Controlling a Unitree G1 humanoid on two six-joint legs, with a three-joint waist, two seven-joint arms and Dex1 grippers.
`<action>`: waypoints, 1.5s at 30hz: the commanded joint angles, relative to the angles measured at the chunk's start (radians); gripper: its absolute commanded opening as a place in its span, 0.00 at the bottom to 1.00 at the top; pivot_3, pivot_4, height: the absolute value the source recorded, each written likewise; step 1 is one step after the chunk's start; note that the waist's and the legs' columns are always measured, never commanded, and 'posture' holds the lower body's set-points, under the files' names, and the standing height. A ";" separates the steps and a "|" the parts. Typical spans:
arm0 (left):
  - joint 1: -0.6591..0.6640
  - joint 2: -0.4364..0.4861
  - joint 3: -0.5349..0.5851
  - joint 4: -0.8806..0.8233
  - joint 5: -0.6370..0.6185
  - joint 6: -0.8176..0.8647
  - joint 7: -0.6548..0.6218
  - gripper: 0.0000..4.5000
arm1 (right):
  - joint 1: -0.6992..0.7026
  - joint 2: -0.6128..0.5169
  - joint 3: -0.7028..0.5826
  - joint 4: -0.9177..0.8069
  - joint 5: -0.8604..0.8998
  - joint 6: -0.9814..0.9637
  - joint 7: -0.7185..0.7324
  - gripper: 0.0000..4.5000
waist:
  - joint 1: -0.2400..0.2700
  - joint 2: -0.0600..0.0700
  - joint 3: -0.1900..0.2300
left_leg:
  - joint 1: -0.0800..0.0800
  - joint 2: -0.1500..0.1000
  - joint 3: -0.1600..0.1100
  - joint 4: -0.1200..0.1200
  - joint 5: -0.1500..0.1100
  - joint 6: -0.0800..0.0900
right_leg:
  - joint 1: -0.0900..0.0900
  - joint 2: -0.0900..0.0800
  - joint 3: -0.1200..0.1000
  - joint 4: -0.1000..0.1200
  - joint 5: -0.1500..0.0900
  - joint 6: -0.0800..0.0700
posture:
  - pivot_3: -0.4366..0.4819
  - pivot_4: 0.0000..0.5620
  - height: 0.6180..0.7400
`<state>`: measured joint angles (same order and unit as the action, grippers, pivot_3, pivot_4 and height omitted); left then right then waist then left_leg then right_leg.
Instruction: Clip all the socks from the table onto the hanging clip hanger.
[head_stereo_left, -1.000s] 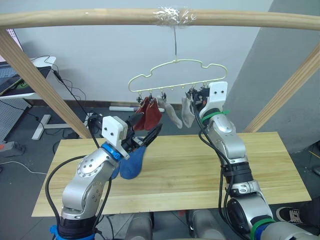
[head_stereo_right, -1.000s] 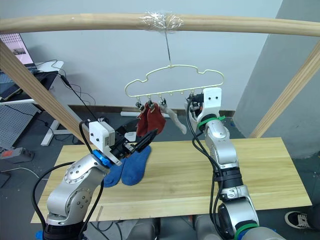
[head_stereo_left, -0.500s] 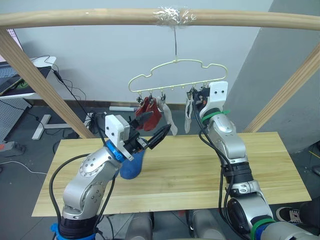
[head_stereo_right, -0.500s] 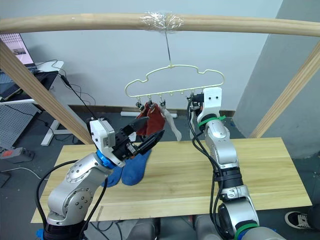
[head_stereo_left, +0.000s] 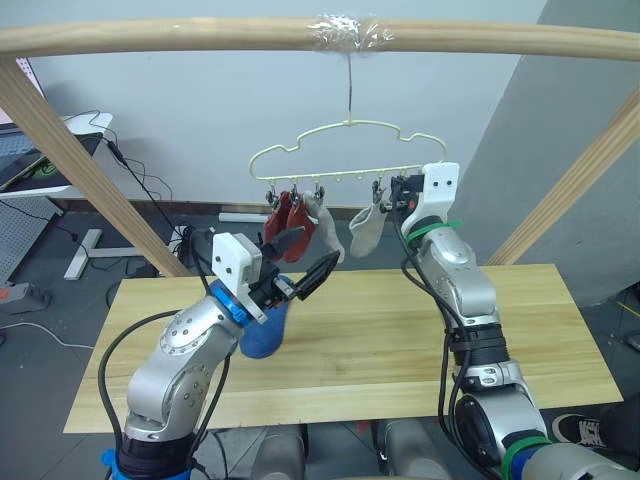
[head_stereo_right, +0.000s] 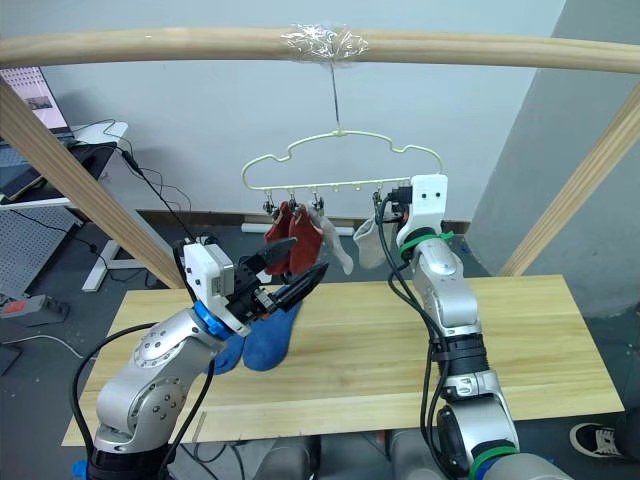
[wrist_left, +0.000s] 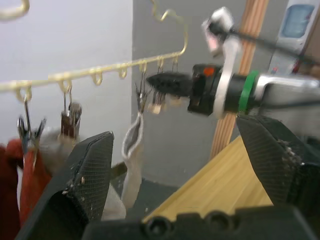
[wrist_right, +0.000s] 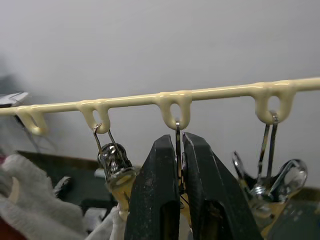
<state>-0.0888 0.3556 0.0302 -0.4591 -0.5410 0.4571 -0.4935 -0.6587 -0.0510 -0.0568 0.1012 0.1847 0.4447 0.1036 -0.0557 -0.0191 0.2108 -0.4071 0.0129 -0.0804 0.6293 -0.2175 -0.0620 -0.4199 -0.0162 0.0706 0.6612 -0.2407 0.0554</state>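
Our right fingers (wrist_right: 176, 165) were pressed nearly together around a grey clip (wrist_right: 178, 150) hanging from a loop of the hanger (head_stereo_right: 340, 160), the clip's wire running up between the two tips. Just beside it another clip (wrist_right: 114, 162) gripped a grey sock (head_stereo_right: 368, 240), and a further clip (wrist_right: 270, 180) hung on the other side. Our left fingers (head_stereo_right: 295, 275) stood wide apart and held nothing, raised above the worktop (head_stereo_right: 520, 330) just below the hanging socks and pointing toward the hanger. Toward the hanger's left end hung two red socks (head_stereo_right: 290, 240), and next to them a second grey sock (head_stereo_right: 335, 245). The hanger's hook went up to a taped spot on the wooden pole (head_stereo_right: 150, 45) overhead. On the worktop, under our left arm, lay two blue socks (head_stereo_right: 265, 340) side by side, partly hidden by the wrist. The right gripper sat at the hanger's right end, level with the row of clips.
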 joint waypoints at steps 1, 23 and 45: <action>0.022 0.016 -0.005 0.067 0.078 -0.008 0.035 0.96 | -0.011 -0.043 -0.032 -0.081 0.054 0.143 0.027 0.00 | 0.000 0.000 0.000 | 0.000 0.000 0.000 0.000 0.000 0.000 | 0.000 0.000 0.000 0.000 0.000 0.000 | 0.47 0.30 1.00; -0.296 -0.022 -0.116 1.053 0.484 -0.252 0.066 0.96 | 0.018 -0.090 -0.085 -0.348 0.159 0.460 -0.016 0.00 | -0.005 -0.001 0.000 | -0.001 0.000 0.000 0.000 0.000 0.001 | 0.000 0.000 0.000 0.000 0.000 0.000 | 0.37 0.30 1.00; -0.162 -0.101 -0.114 0.840 0.423 -0.155 -0.040 0.02 | -0.045 -0.097 -0.119 -0.286 0.192 0.515 -0.004 0.00 | -0.021 0.000 -0.002 | 0.008 0.000 0.000 0.000 0.000 0.001 | 0.008 -0.001 0.000 -0.001 -0.003 0.004 | 0.38 0.31 1.00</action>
<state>-0.2708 0.2717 -0.0728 0.4331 -0.0951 0.2709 -0.5139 -0.6847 -0.1386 -0.1472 -0.1715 0.3555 0.9397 0.0922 -0.0772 -0.0195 0.2092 -0.3997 0.0124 -0.0801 0.6290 -0.2171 -0.0612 -0.4115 -0.0169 0.0704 0.6602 -0.2439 0.0598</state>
